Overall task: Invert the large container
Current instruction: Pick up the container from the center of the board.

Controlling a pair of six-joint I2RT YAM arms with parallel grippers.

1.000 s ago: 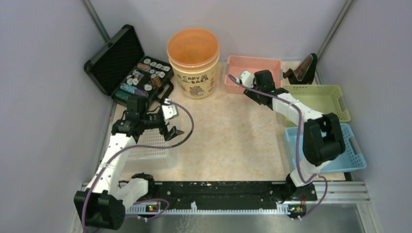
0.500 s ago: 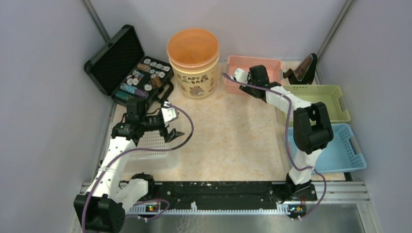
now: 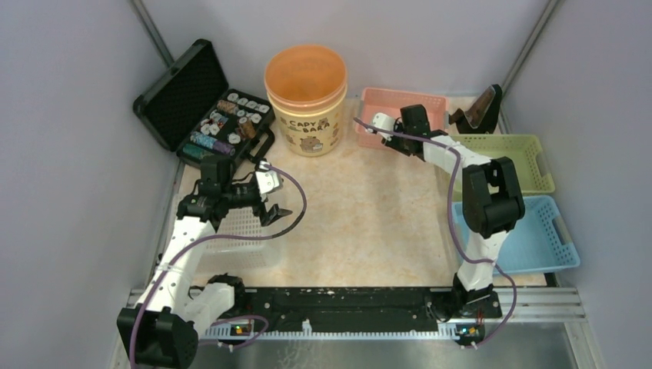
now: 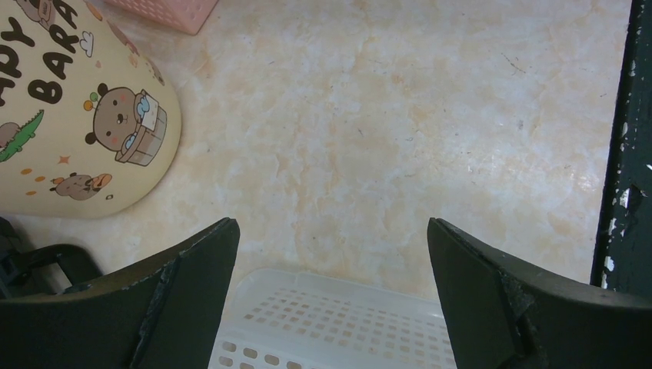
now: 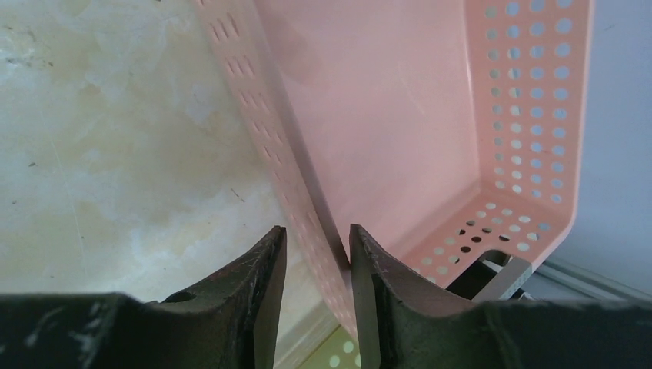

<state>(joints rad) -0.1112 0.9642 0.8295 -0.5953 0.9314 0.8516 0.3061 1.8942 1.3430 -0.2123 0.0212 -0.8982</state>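
Noted in right wrist view only: right end effector (image 5: pixel 317 234) astride pink basket (image 5: pixel 400 115) wall, grasp undeterminable; overhead, left end effector (image 3: pixel 274 214) released, tub (image 3: pixel 307 127) upright, untouched.

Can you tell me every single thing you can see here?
large cream plastic tub with an orange rim: one, cream and orange, upright at the back
open black hard case of small pieces: one, black, back left
pink perforated plastic basket: one, pink, right of the tub
green perforated plastic basket: one, pale green, right side
blue perforated plastic basket: one, blue, near right
white perforated plastic basket: one, white, near left
dark angled stand: one, dark, back right corner
beige marbled table: one, beige, under everything
left gripper: one, black fingers wide apart, above the white basket
right gripper: one, black fingers either side of the pink basket's wall
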